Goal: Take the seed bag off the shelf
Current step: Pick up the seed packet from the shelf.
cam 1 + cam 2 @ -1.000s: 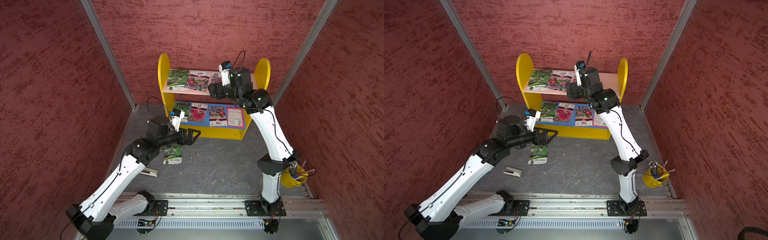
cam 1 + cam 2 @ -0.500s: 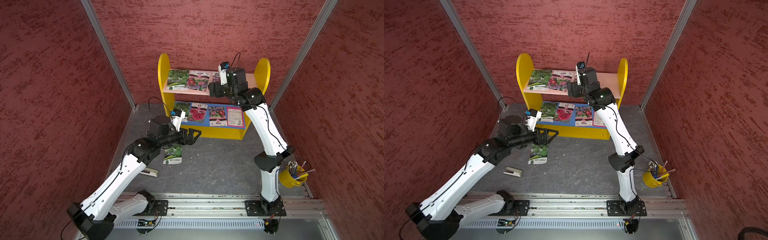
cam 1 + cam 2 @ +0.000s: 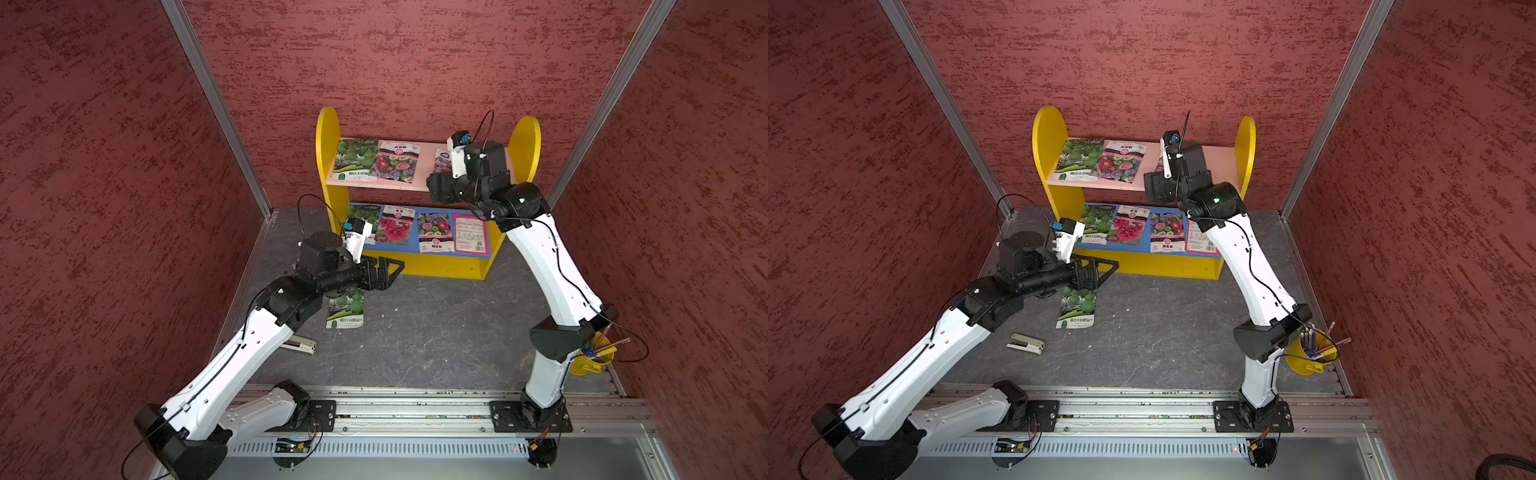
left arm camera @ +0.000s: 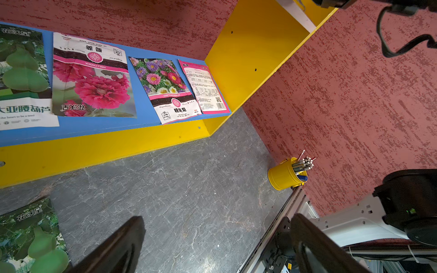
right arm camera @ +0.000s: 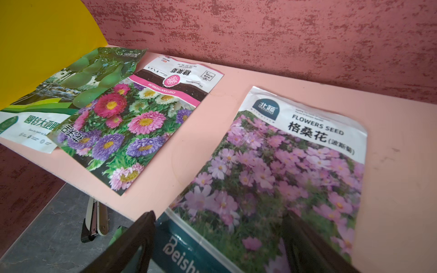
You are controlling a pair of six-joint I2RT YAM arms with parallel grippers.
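Observation:
The shelf [image 3: 525, 141] stands against the back wall, and seed bags lie flat on both boards. A pink-flower seed bag [image 5: 283, 165] lies on the pink upper board [image 5: 390, 189], its lower end hanging over the front edge. My right gripper [image 5: 218, 214] is open at that edge, one finger on each side of the bag's lower end, not clamping it. In both top views its body hides most of this bag [image 3: 441, 160]. My left gripper [image 3: 395, 274] hovers open and empty above the floor in front of the shelf, over a green gourd seed bag [image 3: 347, 311] lying there.
Two more bags [image 5: 123, 127] share the upper board, and several lie on the blue lower board [image 4: 142, 111]. A stapler [image 3: 1025, 344] lies on the floor by the left arm. A yellow cup of pens [image 3: 592, 357] sits by the right arm's base. Red walls close in on three sides.
My right gripper has moved a little to the right and down, over the pink-flower bag's lower end, and its jaws have narrowed a little. The left arm has barely moved.

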